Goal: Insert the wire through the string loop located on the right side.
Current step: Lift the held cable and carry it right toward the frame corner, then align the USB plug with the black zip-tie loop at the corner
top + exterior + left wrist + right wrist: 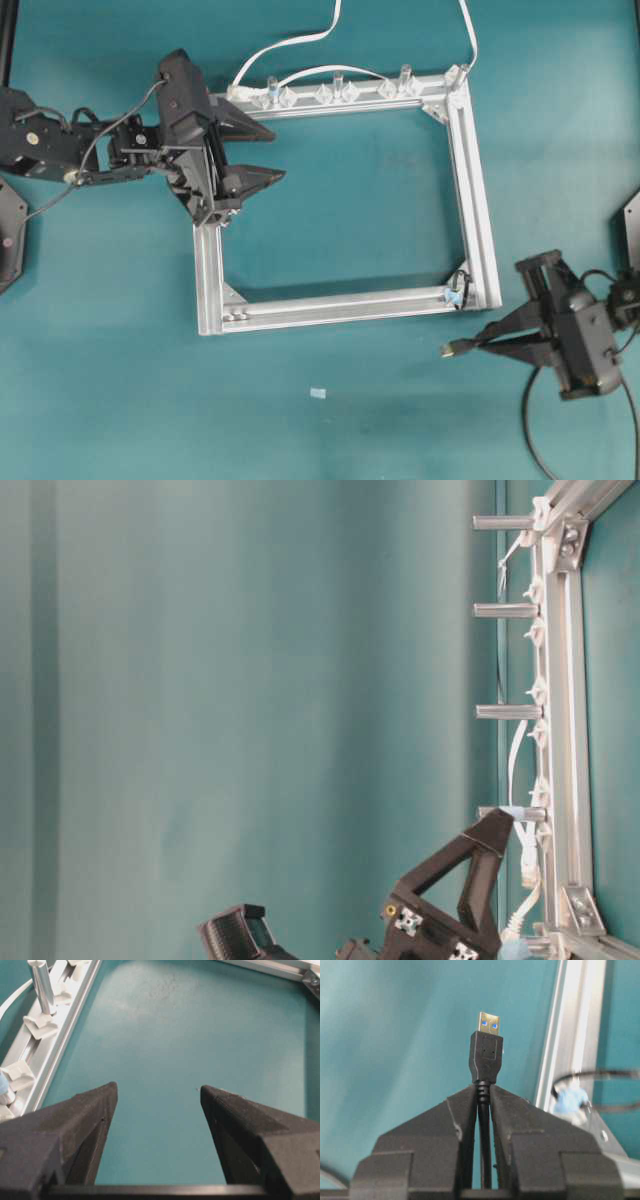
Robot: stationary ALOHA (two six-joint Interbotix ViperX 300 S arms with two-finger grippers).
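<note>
The wire's USB plug (456, 349) sticks out past the tips of my right gripper (480, 343), which is shut on the black cable just behind it. The wire (526, 425) trails back off the table's front edge. In the right wrist view the plug (486, 1052) points up from the gripper (483, 1091), metal tip forward. The string loop (459, 289), dark with a light-blue bit, sits at the near right corner of the silver frame (478, 190), a little beyond the plug. It shows to the plug's right as the string loop (596, 1091). My left gripper (279, 155) hangs open over the frame's left side.
Clear clips and upright metal posts (337, 88) line the frame's far bar, with white cables (300, 42) running off behind. The left wrist view has the left gripper (158, 1091) over bare teal mat, with the frame rail (56, 1045) and a post (42, 986) to its left.
</note>
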